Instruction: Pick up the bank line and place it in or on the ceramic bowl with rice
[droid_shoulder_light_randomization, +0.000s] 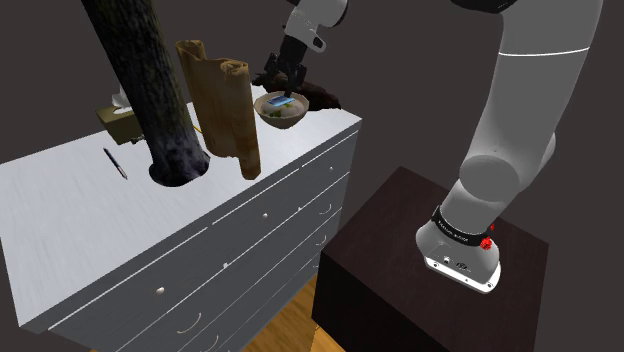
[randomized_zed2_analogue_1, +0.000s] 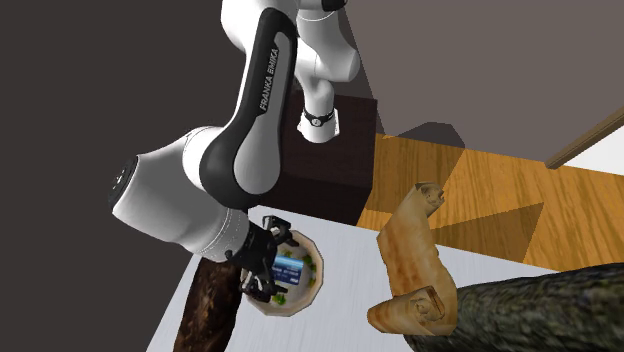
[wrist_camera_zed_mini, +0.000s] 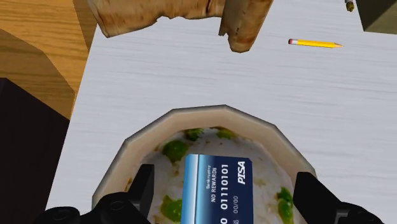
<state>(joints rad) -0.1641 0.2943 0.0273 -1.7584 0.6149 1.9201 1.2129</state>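
The tool (wrist_camera_zed_mini: 224, 181) stands over the bowl, fingers apart, gripping nothing. Below it the blue bank card (wrist_camera_zed_mini: 215, 194) lies on the rice in the beige bowl (wrist_camera_zed_mini: 216, 113) on the white worktop (wrist_camera_zed_mini: 191, 70). Placing appears complete; the next move calls for a straight lift clear of the rim.

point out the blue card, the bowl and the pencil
blue card (wrist_camera_zed_mini: 216, 184): wrist view, middle of its printed face
bowl (wrist_camera_zed_mini: 213, 114): wrist view, on its pale rim
pencil (wrist_camera_zed_mini: 315, 44): wrist view, middle of its yellow shaft
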